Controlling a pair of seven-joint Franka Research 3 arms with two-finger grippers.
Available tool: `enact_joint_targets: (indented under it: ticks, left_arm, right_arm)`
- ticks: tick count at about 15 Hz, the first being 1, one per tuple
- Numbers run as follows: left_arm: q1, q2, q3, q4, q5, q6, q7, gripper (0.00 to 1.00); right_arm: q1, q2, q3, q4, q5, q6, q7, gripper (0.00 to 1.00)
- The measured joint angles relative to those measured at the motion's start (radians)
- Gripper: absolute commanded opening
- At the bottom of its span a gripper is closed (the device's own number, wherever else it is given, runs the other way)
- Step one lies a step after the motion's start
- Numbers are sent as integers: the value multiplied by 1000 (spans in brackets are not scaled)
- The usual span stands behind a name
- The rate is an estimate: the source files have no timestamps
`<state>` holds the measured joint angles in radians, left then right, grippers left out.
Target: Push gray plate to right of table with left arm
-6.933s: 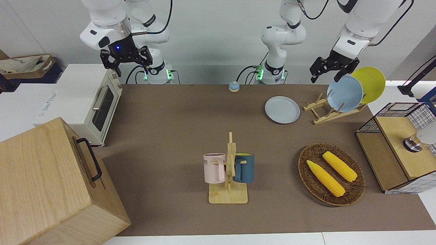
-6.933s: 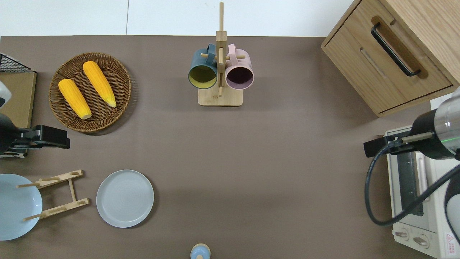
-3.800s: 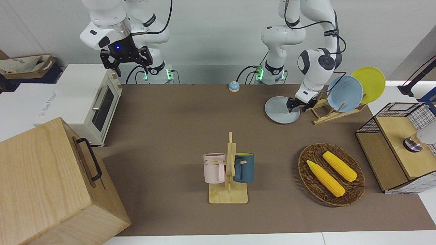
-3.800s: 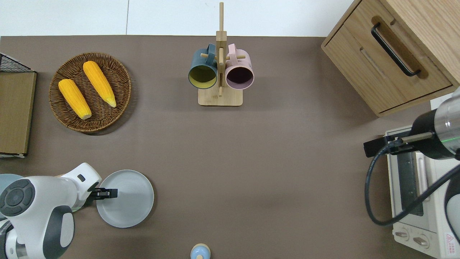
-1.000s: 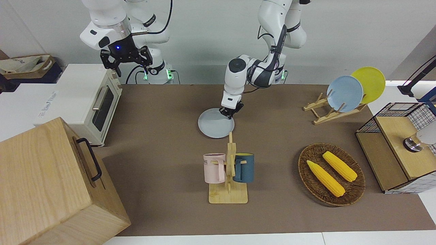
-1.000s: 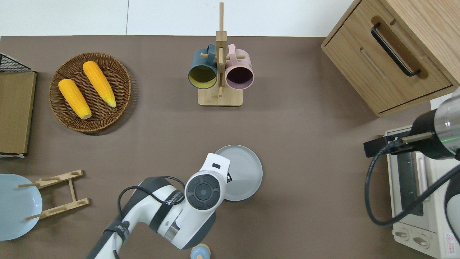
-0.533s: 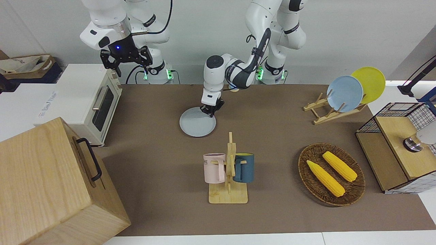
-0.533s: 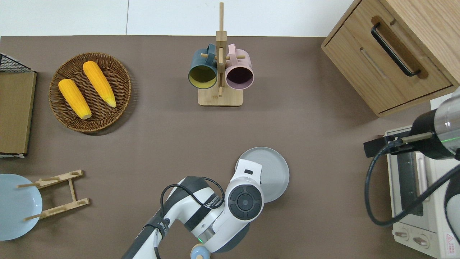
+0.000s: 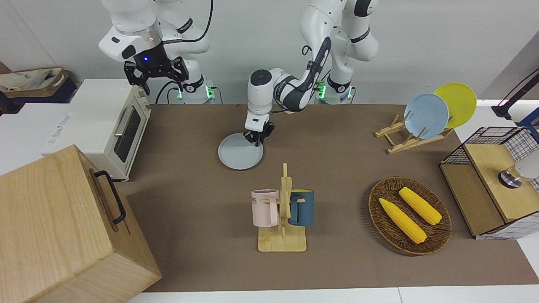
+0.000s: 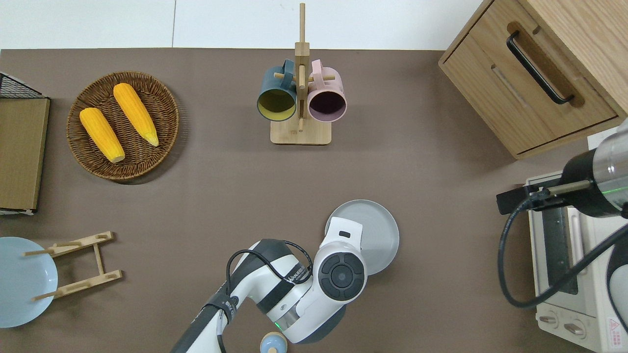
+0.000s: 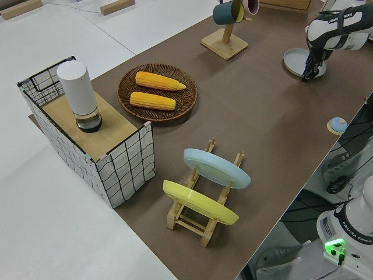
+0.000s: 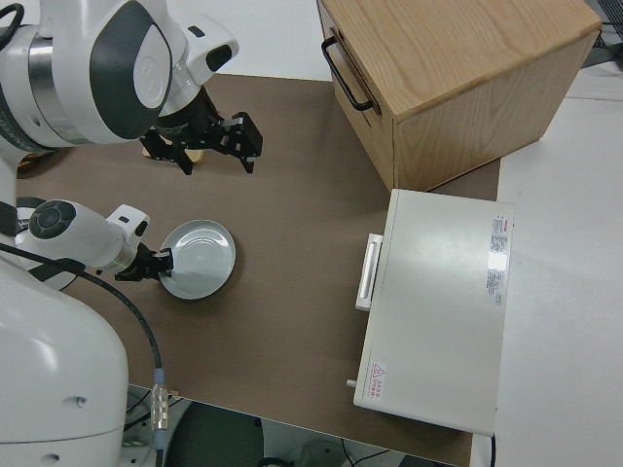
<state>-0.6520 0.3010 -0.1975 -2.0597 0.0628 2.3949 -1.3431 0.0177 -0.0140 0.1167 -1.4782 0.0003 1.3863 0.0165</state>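
The gray plate (image 9: 238, 155) lies flat on the brown table (image 9: 349, 168), nearer to the robots than the mug rack and a little toward the right arm's end. It also shows in the overhead view (image 10: 380, 228) and the right side view (image 12: 202, 255). My left gripper (image 9: 255, 139) is low, with its fingertips down on the plate's rim on the side toward the left arm's end. It is partly open and holds nothing. In the overhead view its wrist (image 10: 341, 274) hides the fingers. My right gripper (image 9: 156, 78) is parked and open.
A wooden mug rack (image 9: 283, 210) holds a pink and a dark blue mug. A white toaster oven (image 9: 111, 126) and a wooden cabinet (image 9: 59, 227) stand at the right arm's end. A corn basket (image 9: 409, 215), a plate rack (image 9: 414, 126) and a small bell (image 10: 273, 343) are also on the table.
My left gripper has slid the gray plate from beside the plate rack across the table toward the right arm's end. In the last half second it moved only slightly. The right arm has not moved.
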Motion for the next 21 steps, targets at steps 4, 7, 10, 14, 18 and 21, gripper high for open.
enact_joint_targets:
  ticks: [4, 7, 10, 14, 18, 21]
  left_arm:
    - [0, 3, 3, 22, 24, -31, -1, 1000]
    - [8, -3, 14, 72, 31, -116, 66, 1000]
    - [101, -73, 23, 109, 22, -269, 292, 1000]
    - [307, -202, 32, 119, -13, -449, 638, 1000]
    - [487, -280, 37, 159, -22, -571, 885, 1000]
    - [586, -285, 37, 244, -40, -664, 989, 1000]
  right_arm:
    - [0, 0, 0, 0, 0, 0, 0, 983]
    - [0, 0, 0, 0, 0, 0, 0, 983]
    - [0, 0, 0, 0, 0, 0, 0, 983]
    - [0, 0, 0, 0, 0, 0, 0, 983]
    - [0, 0, 0, 0, 0, 0, 0, 983]
    - [0, 0, 0, 0, 0, 0, 0, 983]
